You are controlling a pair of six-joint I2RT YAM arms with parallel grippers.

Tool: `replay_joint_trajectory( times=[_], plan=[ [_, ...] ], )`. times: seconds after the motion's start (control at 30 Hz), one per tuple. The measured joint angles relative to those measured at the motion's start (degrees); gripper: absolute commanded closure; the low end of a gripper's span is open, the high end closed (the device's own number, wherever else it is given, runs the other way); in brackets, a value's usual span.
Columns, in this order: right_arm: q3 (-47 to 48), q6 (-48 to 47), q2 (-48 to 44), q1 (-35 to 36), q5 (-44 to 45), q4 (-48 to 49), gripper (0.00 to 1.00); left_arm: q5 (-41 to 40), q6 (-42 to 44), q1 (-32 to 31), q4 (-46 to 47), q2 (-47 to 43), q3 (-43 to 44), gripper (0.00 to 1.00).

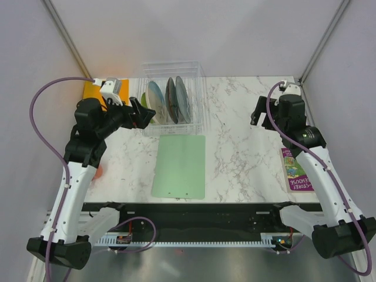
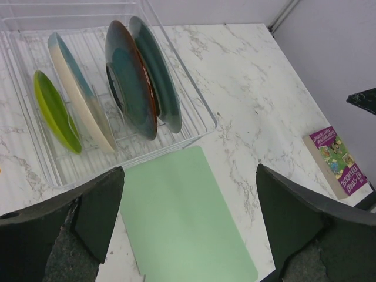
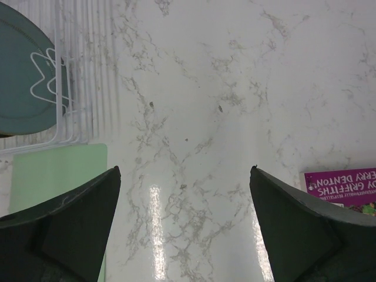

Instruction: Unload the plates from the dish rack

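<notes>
**4 plates on edge in the rack, both pincers apart and empty**

From above: clear dish rack (image 1: 201,106) at the far side of the marble table (image 1: 241,153), left of centre, with plates (image 1: 171,100) upright on edge between its dividers. Left pincer (image 1: 144,113) close by the rack's left wall, near the front corner. Right pincer (image 1: 262,114) well apart from it, over bare table on the right. Pale green mat (image 1: 179,166) flat just in front of the rack; book (image 1: 296,171) at the right edge.

Left wrist: fingers (image 2: 88,211) wide apart, nothing between them, above the mat. 4 plates in the rack, left to right: small lime-green plate (image 2: 56,111), cream plate (image 2: 79,103), blue-grey plate (image 2: 132,82) with a brown rim, teal plate (image 2: 158,70). Last 2 close together; touching or not, cannot tell.

Right wrist: fingers (image 3: 64,229) spread wide, empty, over bare marble. Teal plate behind the rack's wall at upper left, mat corner at lower left, book at right.
</notes>
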Motion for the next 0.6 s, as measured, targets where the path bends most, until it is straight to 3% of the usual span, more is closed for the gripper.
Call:
replay_joint_trajectory(
  times=[0.13, 0.43, 0.6],
  plan=[
    [0.0, -1.2, -0.3, 0.0, 3.6, -1.2, 0.02, -0.6, -1.7, 0.0, 0.0, 1.8, 0.2, 0.0],
    [-0.5, -1.8, -1.1, 0.0, 9.0, -2.9, 0.02, 9.8, -7.2, 0.3, 0.7, 10.3, 1.8, 0.05],
    [-1.6, -1.7, -1.1, 0.0, 9.4, -3.0, 0.02, 8.4, -7.5, 0.3, 1.4, 15.2, 2.0, 0.07]
  ],
)
